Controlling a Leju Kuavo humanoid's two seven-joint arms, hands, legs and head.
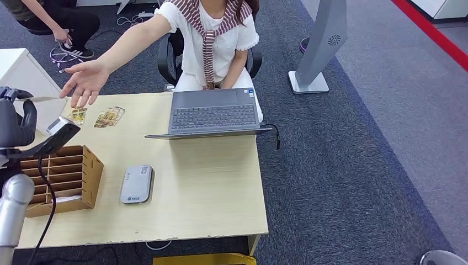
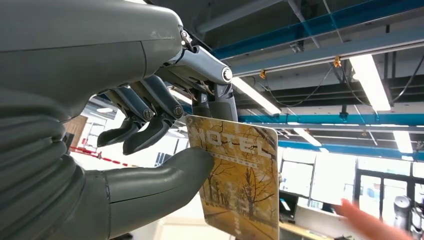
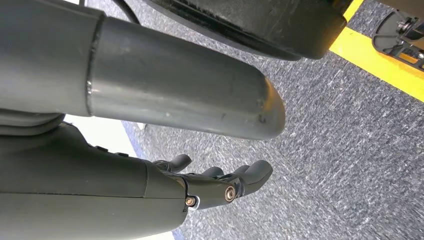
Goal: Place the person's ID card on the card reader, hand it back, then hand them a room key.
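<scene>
My left hand (image 1: pixel 16 118) is raised at the table's left side. In the left wrist view the left hand (image 2: pixel 150 120) pinches a yellow room key card (image 2: pixel 242 185) printed HOTEL between thumb and fingers. In the head view the key card (image 1: pixel 41 99) is seen edge-on, a thin pale strip. The seated person's open hand (image 1: pixel 84 81) reaches out just beside it, fingertips close to the card; the same hand (image 2: pixel 370 220) appears in the wrist view. The grey card reader (image 1: pixel 136 184) lies on the table with nothing on it. My right hand (image 3: pixel 220 182) hangs over carpet, holding nothing.
A few picture cards (image 1: pixel 109 116) lie near the table's far left. A cardboard slotted box (image 1: pixel 66 176) stands at the left edge. An open laptop (image 1: pixel 212 113) sits before the person. A second person (image 1: pixel 60 22) crouches at the back left. A grey stand (image 1: pixel 317 49) is on the carpet.
</scene>
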